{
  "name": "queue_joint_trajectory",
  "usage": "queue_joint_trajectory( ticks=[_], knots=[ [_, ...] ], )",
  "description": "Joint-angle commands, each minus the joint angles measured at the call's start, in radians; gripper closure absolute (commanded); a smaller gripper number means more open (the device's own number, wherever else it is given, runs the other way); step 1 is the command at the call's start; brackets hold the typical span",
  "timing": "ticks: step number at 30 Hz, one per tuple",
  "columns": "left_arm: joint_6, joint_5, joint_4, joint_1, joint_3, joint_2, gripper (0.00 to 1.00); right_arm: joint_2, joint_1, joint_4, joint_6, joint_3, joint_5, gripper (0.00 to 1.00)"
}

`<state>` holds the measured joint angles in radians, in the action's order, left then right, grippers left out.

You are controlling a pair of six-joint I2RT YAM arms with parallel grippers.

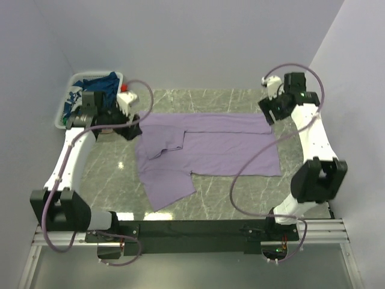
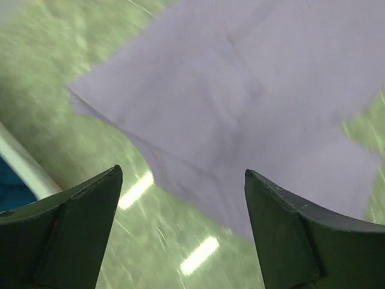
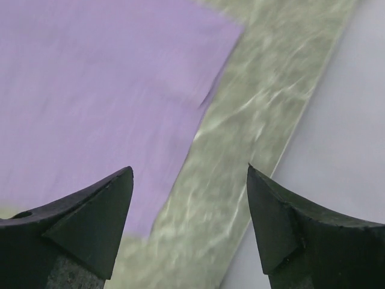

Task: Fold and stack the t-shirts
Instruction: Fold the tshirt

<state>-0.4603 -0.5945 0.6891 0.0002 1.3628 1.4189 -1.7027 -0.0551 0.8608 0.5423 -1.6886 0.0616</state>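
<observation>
In the basket beyond the far left corner of the purple shirt, the left arm covers part of a navy shirt. Its white print is too small to read, and a red scrap beside the basket cannot be identified. Both wrist views are blurred and cut the purple shirt off at their edges. The fingers in each run off the bottom edge.

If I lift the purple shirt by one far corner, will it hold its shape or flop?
Likely floppy: the purple shirt lies flat with one part folded over itself, so a one-corner lift would probably drape and unfold it. It looks thin and light. Pushed, it may bunch rather than slide on the glossy table.
</observation>
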Motion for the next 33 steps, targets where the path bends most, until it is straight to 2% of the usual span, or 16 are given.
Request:
queue_joint_trajectory(
  ticks=[1,2,4,7,11,16,26,30,33],
  knots=[
    [-0.196,-0.042,0.174,-0.002,-0.199,-0.06,0.13,0.089,-0.003,0.147,0.177,0.195,0.122,0.19],
    [-0.234,-0.038,0.19,-0.002,-0.229,-0.105,0.15,0.154,-0.003,0.141,0.194,0.298,0.124,0.23],
    [-0.273,-0.033,0.216,-0.002,-0.301,-0.145,0.18,0.211,-0.002,0.126,0.237,0.392,0.118,0.28],
    [-0.351,-0.01,0.265,-0.006,-0.387,-0.21,0.22,0.299,0.004,0.087,0.289,0.586,0.092,0.42],
    [-0.406,0.048,0.254,-0.06,-0.5,-0.287,0.3,0.38,0.011,-0.026,0.33,0.766,0.008,0.47],
    [-0.396,0.117,0.195,-0.149,-0.622,-0.327,0.31,0.4,0.009,-0.204,0.389,0.955,-0.09,0.5],
    [-0.371,0.156,0.125,-0.177,-0.646,-0.296,0.3,0.384,0.011,-0.355,0.401,1.0,-0.121,0.48],
    [-0.333,0.174,0.084,-0.174,-0.607,-0.232,0.31,0.344,0.011,-0.378,0.426,1.009,-0.128,0.49],
    [-0.302,0.16,0.078,-0.151,-0.559,-0.178,0.32,0.311,0.011,-0.378,0.436,1.014,-0.125,0.53]
  ],
)
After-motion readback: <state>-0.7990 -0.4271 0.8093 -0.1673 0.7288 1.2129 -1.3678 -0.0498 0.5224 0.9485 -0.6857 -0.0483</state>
